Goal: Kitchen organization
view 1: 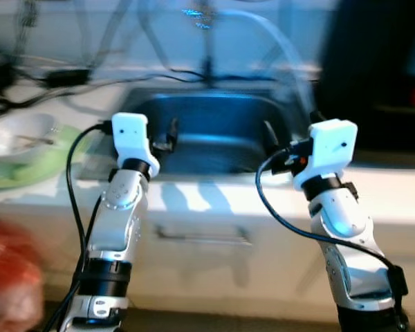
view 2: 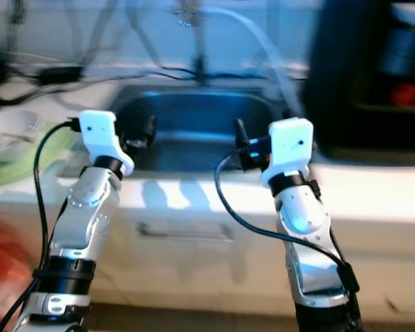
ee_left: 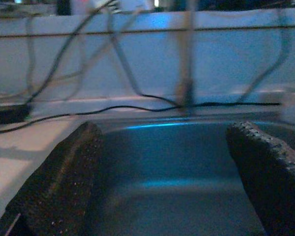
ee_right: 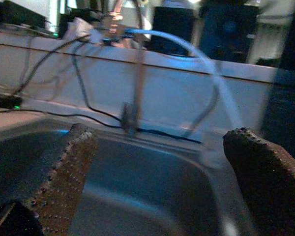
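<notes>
Left wrist view: we see our left gripper (ee_left: 162, 182) with its two black fingers (ee_left: 59, 182) spread wide, nothing between them, poised over the sink (ee_left: 172, 152).
Right wrist view: our right gripper (ee_right: 157, 187) is likewise spread and bare, its fingers (ee_right: 64, 177) aimed across the sink toward the tap (ee_right: 137, 69).
Arms: in the head views we hold both silver arms raised at the counter's front edge, left gripper (view 1: 167, 138) and right gripper (view 1: 273, 142) at the sink's near rim, well apart.
Sink: a steel basin (view 1: 214, 131) set into the pale counter (view 1: 207, 194), its long axis running left to right; we cannot make out anything in it.
Tap: upright behind the basin, a pale hose (view 1: 277, 41) arching to our right.
Bowl: a white bowl (view 1: 21, 133) on a green plate (view 1: 48, 166), left of the sink; blurred contents.
Cables: dark leads (view 1: 62, 76) along the back wall.
Right side: a large dark appliance (view 1: 380, 76).
</notes>
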Motion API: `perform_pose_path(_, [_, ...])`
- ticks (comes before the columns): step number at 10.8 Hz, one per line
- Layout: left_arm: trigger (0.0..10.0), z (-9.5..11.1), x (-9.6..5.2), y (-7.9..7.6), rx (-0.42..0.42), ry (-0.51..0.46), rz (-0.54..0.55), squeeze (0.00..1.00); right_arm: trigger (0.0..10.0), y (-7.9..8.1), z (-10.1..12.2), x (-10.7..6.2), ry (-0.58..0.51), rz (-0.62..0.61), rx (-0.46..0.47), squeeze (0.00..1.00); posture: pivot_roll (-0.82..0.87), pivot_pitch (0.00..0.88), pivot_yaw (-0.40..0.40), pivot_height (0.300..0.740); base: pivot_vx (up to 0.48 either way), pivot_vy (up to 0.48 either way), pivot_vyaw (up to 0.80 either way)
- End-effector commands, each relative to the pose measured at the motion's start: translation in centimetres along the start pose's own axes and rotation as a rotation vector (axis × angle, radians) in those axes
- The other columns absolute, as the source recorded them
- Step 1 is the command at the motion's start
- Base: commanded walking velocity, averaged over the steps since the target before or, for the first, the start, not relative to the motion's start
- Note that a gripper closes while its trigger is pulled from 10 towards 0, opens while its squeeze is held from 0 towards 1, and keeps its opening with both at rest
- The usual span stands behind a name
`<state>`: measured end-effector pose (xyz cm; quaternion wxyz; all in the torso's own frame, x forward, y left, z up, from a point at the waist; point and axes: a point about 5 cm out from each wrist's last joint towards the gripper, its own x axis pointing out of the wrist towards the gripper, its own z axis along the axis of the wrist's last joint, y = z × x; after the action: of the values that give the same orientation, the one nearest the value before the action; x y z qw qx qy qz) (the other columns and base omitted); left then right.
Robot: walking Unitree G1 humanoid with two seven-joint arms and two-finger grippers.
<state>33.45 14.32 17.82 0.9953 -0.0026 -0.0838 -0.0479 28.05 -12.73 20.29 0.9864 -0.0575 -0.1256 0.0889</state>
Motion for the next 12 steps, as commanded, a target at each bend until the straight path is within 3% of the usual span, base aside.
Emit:
perform_pose_path(1, [10.0, 0.44, 0.14, 0.57, 0.005, -0.01, 0.018, 0.0, 10.0, 0.52, 0.27, 0.09, -0.012, 0.019, 0.005, 0.0, -0.01, 0.0, 0.044, 0.74, 0.435, 0.0, 0.0])
perform_pose_path(3, [10.0, 0.39, 0.13, 0.58, 0.001, -0.007, 0.022, 0.0, 10.0, 0.52, 0.22, 0.04, -0.009, 0.018, 0.005, 0.0, -0.02, 0.0, 0.044, 0.74, 0.353, 0.0, 0.0])
perform_pose_path(10, [10.0, 0.2, 0.19, 0.52, -0.032, 0.007, 0.031, 0.0, 10.0, 0.51, 0.17, 0.04, -0.003, 0.016, 0.02, 0.0, -0.01, 0.0, 0.042, 0.74, 0.0, 0.0, 0.0])
perform_pose_path(12, [10.0, 0.14, 0.26, 0.5, -0.032, 0.012, 0.028, 0.0, 10.0, 0.53, 0.16, 0.07, -0.003, 0.016, 0.023, 0.0, -0.02, 0.0, 0.042, 0.74, 0.0, 0.0, -0.4])
